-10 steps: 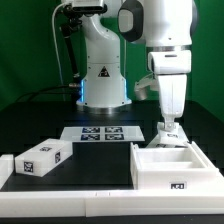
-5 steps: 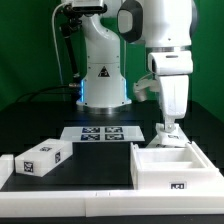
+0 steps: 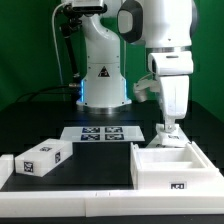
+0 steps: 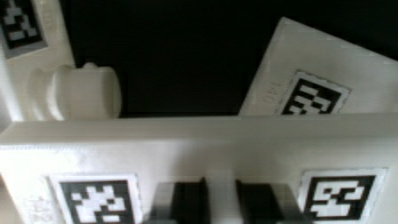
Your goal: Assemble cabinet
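The cabinet body [image 3: 170,168], a large white open box with small tags, stands at the exterior view's right. My gripper [image 3: 168,130] points straight down onto a separate white piece behind it. In the wrist view the two dark fingers [image 4: 182,205] stand close together, with only a thin white strip of that piece [image 4: 196,155] between them and a tag on each side. My gripper [image 4: 222,205] looks shut on that piece. A smaller white tagged cabinet piece [image 3: 40,158] lies at the exterior view's left, away from the gripper.
The marker board [image 3: 100,133] lies flat behind the parts in the middle. The robot's base [image 3: 102,85] stands behind it. A long low white border rail [image 3: 70,192] runs along the front. Another white tagged surface [image 4: 311,90] shows beyond the gripped piece in the wrist view.
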Robot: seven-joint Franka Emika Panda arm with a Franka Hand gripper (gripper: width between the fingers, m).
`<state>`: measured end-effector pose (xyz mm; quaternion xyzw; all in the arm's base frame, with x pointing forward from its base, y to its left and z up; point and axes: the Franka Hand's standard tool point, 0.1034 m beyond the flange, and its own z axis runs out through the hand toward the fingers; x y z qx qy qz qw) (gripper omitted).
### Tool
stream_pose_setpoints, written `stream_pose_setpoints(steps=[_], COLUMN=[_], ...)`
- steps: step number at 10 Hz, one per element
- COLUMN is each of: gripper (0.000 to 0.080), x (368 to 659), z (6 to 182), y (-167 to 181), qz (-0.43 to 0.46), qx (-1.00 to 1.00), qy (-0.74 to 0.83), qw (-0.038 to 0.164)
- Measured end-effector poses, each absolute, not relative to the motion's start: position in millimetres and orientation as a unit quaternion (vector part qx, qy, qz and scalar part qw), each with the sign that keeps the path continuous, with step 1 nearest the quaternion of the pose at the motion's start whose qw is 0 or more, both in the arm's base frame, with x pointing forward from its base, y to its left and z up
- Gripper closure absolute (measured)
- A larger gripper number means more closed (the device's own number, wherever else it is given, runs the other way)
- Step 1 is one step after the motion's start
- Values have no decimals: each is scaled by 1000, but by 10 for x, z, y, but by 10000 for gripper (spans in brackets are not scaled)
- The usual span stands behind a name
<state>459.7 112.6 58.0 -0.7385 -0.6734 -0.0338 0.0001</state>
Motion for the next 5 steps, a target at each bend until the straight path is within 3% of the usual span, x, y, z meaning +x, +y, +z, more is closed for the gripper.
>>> stream_pose_setpoints(steps=[5], gripper=[728], x=[4839], z=[551], y=[1040], qz=[-40], qx=[-740], qy=[-672], qw=[0])
